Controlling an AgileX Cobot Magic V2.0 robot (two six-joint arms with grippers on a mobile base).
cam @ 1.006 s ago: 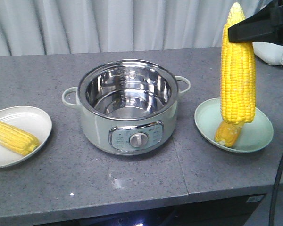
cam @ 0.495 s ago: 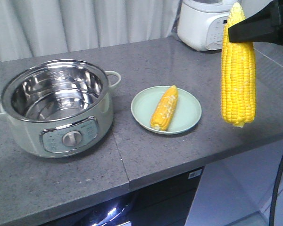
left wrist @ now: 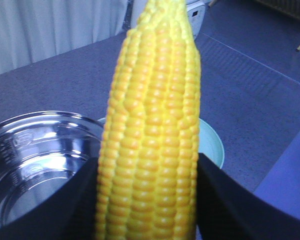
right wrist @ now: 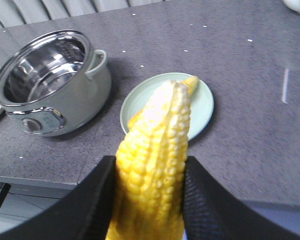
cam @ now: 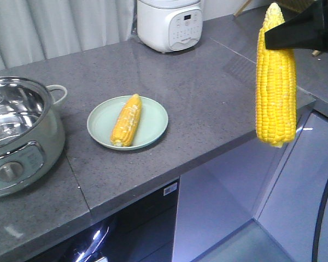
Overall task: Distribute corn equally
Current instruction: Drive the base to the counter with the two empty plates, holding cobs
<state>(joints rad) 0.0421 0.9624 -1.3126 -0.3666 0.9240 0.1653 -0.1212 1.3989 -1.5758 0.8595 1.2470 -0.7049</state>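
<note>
One cob of corn hangs upright, tip up, from my right gripper, which is shut on it near the tip, out past the counter's front corner. The right wrist view shows that cob pinched between both black fingers. My left gripper is shut on a second, thicker cob, which fills the left wrist view. It is out of the front view. A third cob lies on a pale green plate.
A steel-lined electric pot stands at the counter's left, beside the plate. A white cooker sits at the back. The counter edge drops to a cabinet front and floor below my right-hand cob.
The front view has swung right: pot and green plate slid left in frame, the left plate with its cob left view, the white cooker appeared. The held cob kept its place in frame.
</note>
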